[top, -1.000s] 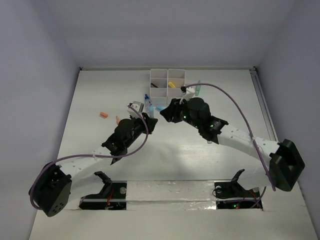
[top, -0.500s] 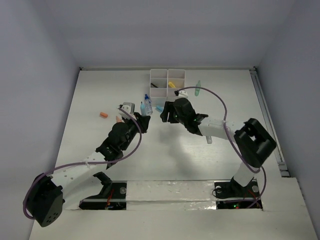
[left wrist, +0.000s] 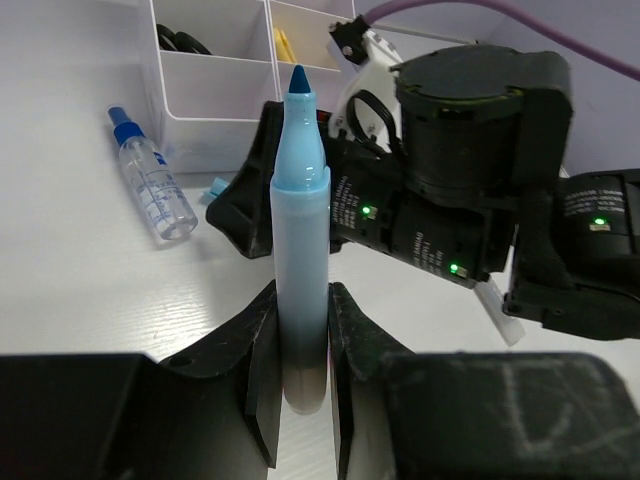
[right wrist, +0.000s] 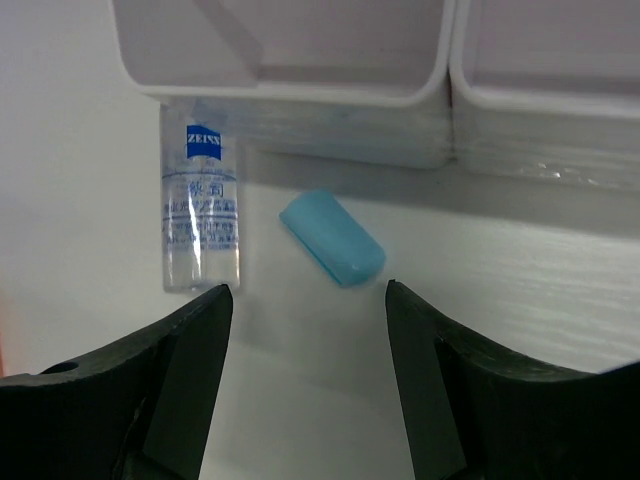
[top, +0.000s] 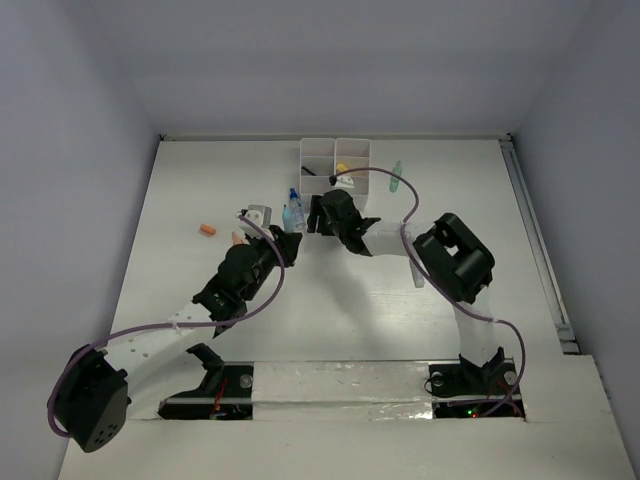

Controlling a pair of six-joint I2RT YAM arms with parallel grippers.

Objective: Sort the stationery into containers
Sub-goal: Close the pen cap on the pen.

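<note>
My left gripper (left wrist: 300,300) is shut on an uncapped light-blue marker (left wrist: 300,220), tip pointing forward and up; from above it sits at mid-table (top: 285,240). My right gripper (right wrist: 305,300) is open and hovers low, just short of a light-blue marker cap (right wrist: 332,236) lying on the table. A small clear spray bottle (right wrist: 200,220) lies left of the cap, also seen from overhead (top: 293,210). Both lie near the front of the white compartment organizer (right wrist: 300,100), which stands at the back centre (top: 352,150). The right gripper (top: 318,215) hides the cap in the top view.
An orange piece (top: 207,230) lies at the left. A green item (top: 396,177) lies right of the organizer. A white pen (top: 418,272) lies under the right arm. The organizer holds black clips (left wrist: 185,40) and yellow items (left wrist: 286,45).
The right arm has folded and swung left, bringing its open gripper down in front of the blue cap. The left gripper drew back slightly with the marker, then held still.
</note>
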